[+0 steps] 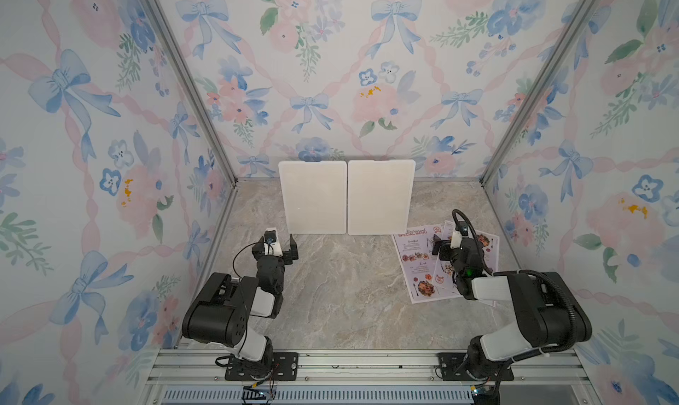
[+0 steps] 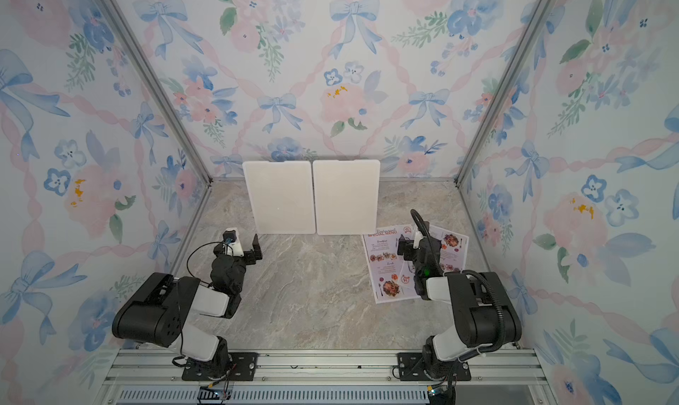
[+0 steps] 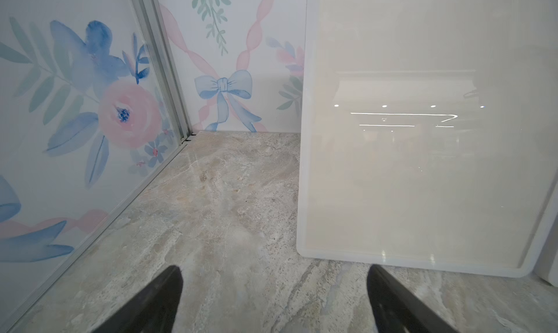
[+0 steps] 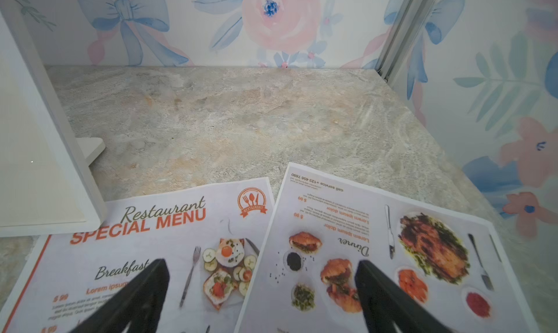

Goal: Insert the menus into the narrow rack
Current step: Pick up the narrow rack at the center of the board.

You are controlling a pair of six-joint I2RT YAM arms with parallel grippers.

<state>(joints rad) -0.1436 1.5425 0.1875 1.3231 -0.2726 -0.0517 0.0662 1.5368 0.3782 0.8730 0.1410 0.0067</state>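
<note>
The white rack (image 1: 380, 197) stands upright at the back wall and the menus (image 1: 415, 271) lie overlapped, flat beside it, so the right gripper (image 4: 261, 263) hangs over them spread wide, seemingly for pickup, while the left gripper (image 3: 274, 268) is equally spread and empty.

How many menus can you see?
2. The headed menu lies flat beside the white stand; the second menu overlaps its edge, nearer the side wall. The right arm covers part, so another could hide.
</note>
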